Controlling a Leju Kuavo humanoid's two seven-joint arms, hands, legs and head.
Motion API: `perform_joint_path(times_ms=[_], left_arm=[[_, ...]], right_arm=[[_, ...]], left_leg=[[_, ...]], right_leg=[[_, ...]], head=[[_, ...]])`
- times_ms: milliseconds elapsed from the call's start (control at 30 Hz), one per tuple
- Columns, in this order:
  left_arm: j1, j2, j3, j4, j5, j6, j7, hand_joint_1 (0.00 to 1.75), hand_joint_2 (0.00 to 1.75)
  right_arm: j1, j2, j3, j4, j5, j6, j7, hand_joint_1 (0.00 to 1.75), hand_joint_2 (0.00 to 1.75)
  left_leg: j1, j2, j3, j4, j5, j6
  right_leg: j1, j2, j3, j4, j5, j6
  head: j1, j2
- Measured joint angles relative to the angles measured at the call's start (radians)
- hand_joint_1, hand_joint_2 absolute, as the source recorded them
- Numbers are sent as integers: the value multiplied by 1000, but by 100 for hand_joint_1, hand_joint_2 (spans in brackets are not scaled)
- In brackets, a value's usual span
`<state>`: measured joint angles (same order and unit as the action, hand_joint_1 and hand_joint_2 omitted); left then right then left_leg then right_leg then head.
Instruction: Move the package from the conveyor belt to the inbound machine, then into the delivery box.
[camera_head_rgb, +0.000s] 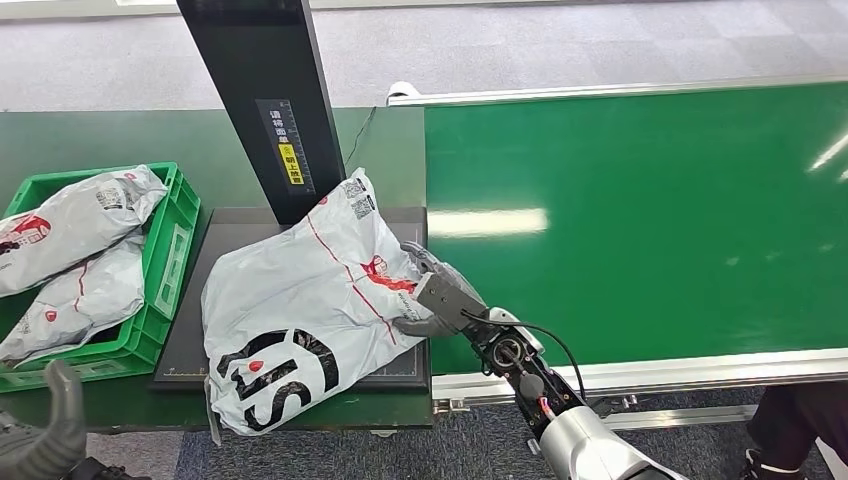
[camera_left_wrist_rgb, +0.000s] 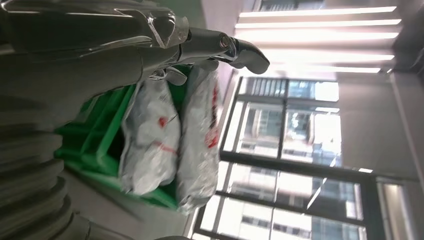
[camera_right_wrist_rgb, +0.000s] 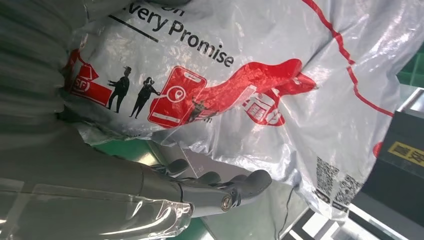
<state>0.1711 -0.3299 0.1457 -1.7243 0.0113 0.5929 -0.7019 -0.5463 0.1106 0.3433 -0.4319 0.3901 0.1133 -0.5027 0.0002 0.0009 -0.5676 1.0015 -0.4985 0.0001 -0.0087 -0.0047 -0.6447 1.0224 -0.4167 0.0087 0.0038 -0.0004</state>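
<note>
A grey-white plastic package (camera_head_rgb: 300, 300) with red and black print lies across the black platform (camera_head_rgb: 190, 320) of the inbound machine, its lower corner hanging over the front edge. My right hand (camera_head_rgb: 432, 298) grips the package's right edge, beside the conveyor. In the right wrist view the package (camera_right_wrist_rgb: 280, 65) drapes over that hand (camera_right_wrist_rgb: 150, 185), with the fingers (camera_right_wrist_rgb: 220, 192) underneath the bag. My left hand (camera_head_rgb: 50, 430) hangs low at the front left, holding nothing. The left wrist view has its fingers (camera_left_wrist_rgb: 220, 47) stretched out, apart from everything.
The machine's black post (camera_head_rgb: 265, 100) rises just behind the package. A green delivery crate (camera_head_rgb: 170, 240) at the left holds two similar packages (camera_head_rgb: 80, 220). The green conveyor belt (camera_head_rgb: 640, 220) spans the right. A person's dark legs (camera_head_rgb: 800, 420) stand at the lower right.
</note>
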Motion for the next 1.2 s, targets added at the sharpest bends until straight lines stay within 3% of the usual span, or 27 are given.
perform_joint_path(times_ms=[100,267,567,933,1200], left_arm=[[3,15,-47,0,-101,37,6,0,175],[-22,53,-216,152,-334,12,54,0,175],[-46,96,-424,249,-650,-108,229,0,175],[-49,121,-487,253,-696,-132,260,0,175],[-104,129,-526,330,-856,-250,377,0,175]], right_arm=[[11,1,-6,-16,-32,-66,-56,0,175],[72,6,-44,-148,-100,-170,-146,0,175],[362,88,-150,-657,-311,-235,-199,0,175],[449,121,-184,-850,-339,-239,-199,0,175],[490,147,-209,-907,-381,-197,-199,0,175]], left_leg=[[0,-2,1,0,0,0],[0,-2,1,0,0,0],[0,-2,-1,0,-2,-2],[0,-1,1,0,-2,-2],[0,-2,1,0,-2,-2]], right_leg=[[0,-2,1,0,0,0],[0,-2,1,0,0,0],[0,-2,-1,0,-2,-2],[0,-1,1,0,-2,-2],[0,-2,1,0,-2,-2]], head=[[0,0],[0,0],[0,0],[0,0],[0,0]])
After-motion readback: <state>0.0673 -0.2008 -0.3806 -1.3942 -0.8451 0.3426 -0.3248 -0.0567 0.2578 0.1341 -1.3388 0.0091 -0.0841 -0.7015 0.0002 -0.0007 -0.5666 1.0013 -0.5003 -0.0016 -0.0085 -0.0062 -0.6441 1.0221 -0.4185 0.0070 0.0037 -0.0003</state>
